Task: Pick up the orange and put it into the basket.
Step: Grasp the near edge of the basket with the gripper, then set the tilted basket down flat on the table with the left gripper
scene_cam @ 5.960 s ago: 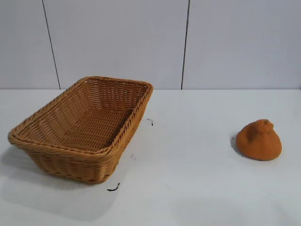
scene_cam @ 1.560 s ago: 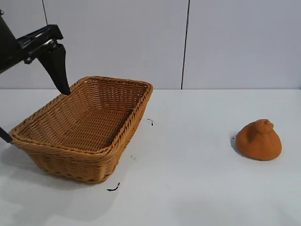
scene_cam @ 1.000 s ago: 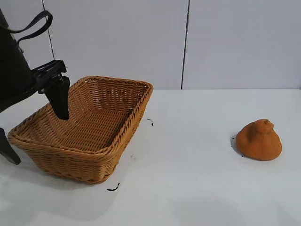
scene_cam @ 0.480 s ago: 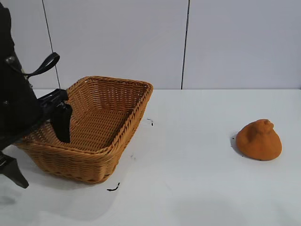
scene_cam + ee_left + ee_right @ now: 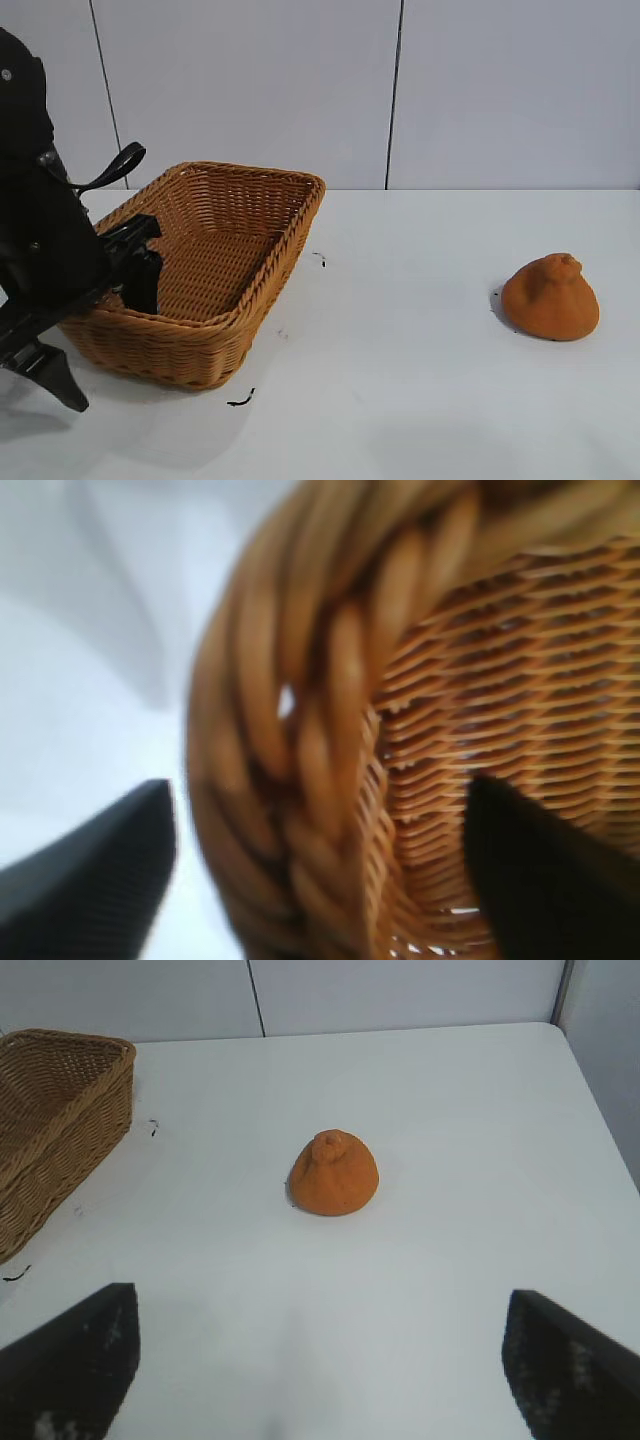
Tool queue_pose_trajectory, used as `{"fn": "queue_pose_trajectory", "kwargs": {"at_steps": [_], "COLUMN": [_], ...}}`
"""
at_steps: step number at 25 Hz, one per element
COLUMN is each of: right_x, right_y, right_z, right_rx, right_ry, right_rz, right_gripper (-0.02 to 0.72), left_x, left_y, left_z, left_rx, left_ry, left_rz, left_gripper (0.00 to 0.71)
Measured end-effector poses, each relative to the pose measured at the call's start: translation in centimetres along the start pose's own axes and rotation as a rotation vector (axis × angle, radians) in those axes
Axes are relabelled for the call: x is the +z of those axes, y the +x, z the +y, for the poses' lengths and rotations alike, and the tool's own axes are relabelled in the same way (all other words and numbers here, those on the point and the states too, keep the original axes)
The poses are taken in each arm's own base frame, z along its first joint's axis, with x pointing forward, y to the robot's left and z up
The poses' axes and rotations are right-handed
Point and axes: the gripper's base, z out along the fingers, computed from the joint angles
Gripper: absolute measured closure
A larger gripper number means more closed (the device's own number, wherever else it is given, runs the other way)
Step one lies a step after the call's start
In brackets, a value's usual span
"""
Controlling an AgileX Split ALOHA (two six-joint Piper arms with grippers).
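The orange [image 5: 550, 298] sits on the white table at the right, far from the basket [image 5: 300, 215], which stands at the left. My left gripper [image 5: 105, 345] is open and straddles the basket's near-left rim: one finger [image 5: 143, 285] is inside, the other [image 5: 58, 378] outside by the table. In the left wrist view the braided rim [image 5: 300, 730] fills the space between the fingers of the left gripper [image 5: 320, 880]. My right gripper [image 5: 320, 1360] is open and empty above bare table, well short of the orange [image 5: 334, 1174]. It is out of the exterior view.
The white table [image 5: 400, 400] has small black marks [image 5: 240, 401] in front of the basket and beside it. A grey panelled wall runs behind the table. The right wrist view shows the basket's corner [image 5: 60, 1110] and the table's far edge.
My left arm has come down from above the basket's left side and its fingers now sit on either side of the rim. The orange has not moved.
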Motion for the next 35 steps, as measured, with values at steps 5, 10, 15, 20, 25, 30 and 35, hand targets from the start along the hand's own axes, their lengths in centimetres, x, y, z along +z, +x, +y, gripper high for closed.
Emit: {"fn": "queue_pose_trajectory", "kwargs": {"at_steps": [5, 10, 15, 20, 25, 30, 35], "right_x": [0.0, 0.0, 0.0, 0.0, 0.0, 0.0, 0.0], "right_y": [0.0, 0.0, 0.0, 0.0, 0.0, 0.0, 0.0], "right_z": [0.0, 0.0, 0.0, 0.0, 0.0, 0.0, 0.0], "right_rx": [0.0, 0.0, 0.0, 0.0, 0.0, 0.0, 0.0], "right_ry": [0.0, 0.0, 0.0, 0.0, 0.0, 0.0, 0.0], "right_rz": [0.0, 0.001, 0.001, 0.001, 0.001, 0.001, 0.001], "right_gripper": [0.023, 0.023, 0.023, 0.023, 0.023, 0.023, 0.023], "left_x": [-0.9, -2.2, -4.9, -6.8, -6.8, -6.3, -5.5], "left_y": [0.1, 0.3, -0.7, -4.2, -6.9, -7.4, -7.7], "left_z": [-1.2, -2.7, -5.5, -7.1, -8.1, -9.4, -10.1], "left_rx": [-0.003, 0.034, 0.194, 0.342, 0.594, 0.883, 1.003], "left_ry": [0.017, 0.028, 0.089, 0.122, 0.084, 0.032, 0.012], "left_rz": [0.005, 0.014, 0.009, 0.031, 0.085, 0.153, 0.186], "left_gripper": [0.618, 0.618, 0.618, 0.618, 0.618, 0.618, 0.618]}}
